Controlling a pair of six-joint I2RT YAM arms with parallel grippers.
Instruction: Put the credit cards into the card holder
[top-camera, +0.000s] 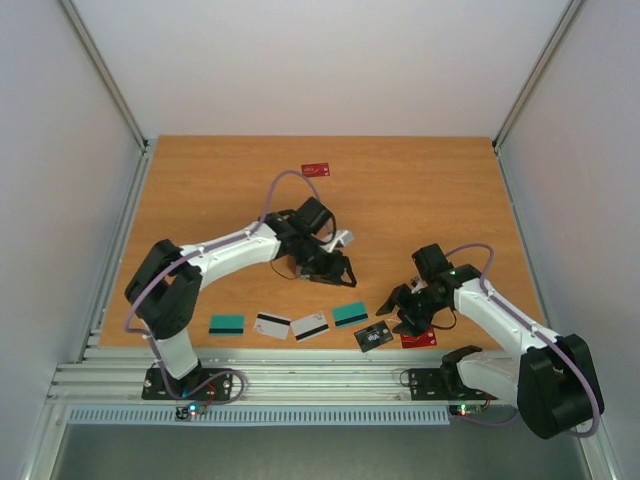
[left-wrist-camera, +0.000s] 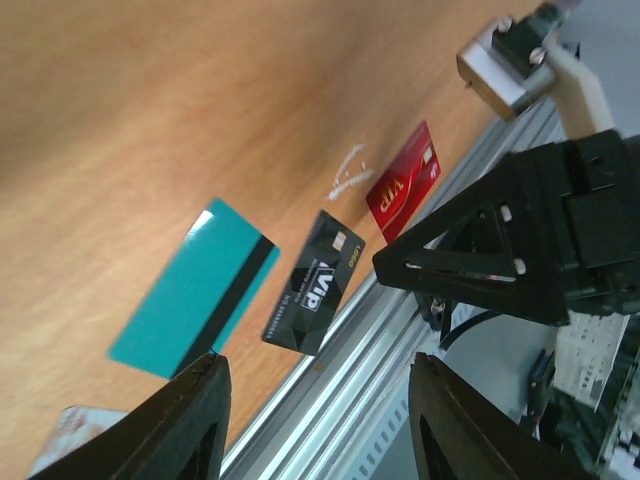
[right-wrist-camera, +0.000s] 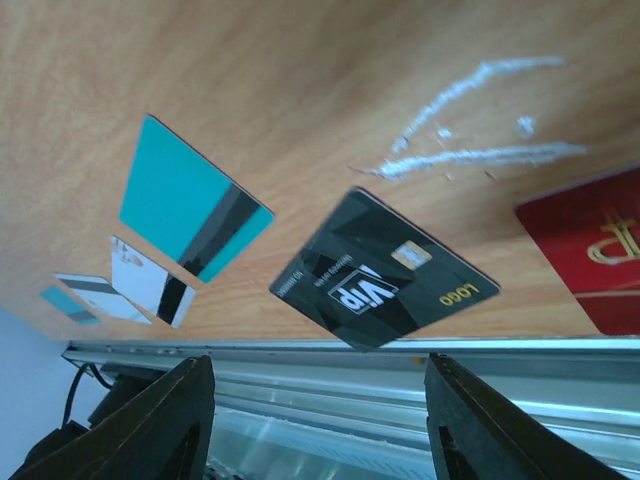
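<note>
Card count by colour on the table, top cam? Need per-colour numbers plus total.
Teal rectangular plastic cards with a black stripe: 2
White rectangular plastic cards with a black stripe: 2
Black rectangular plastic card: 1
Red rectangular plastic cards: 2
Total: 7 cards

The orange-brown wooden bench (top-camera: 430, 190) is open across the top, save one red plastic card (top-camera: 316, 169) at upper centre. The white left arm (top-camera: 230, 245) crosses mid-frame; flat plastic cards (top-camera: 271, 325) line the lower edge, the right tool (top-camera: 395, 312) over their right end.
</note>
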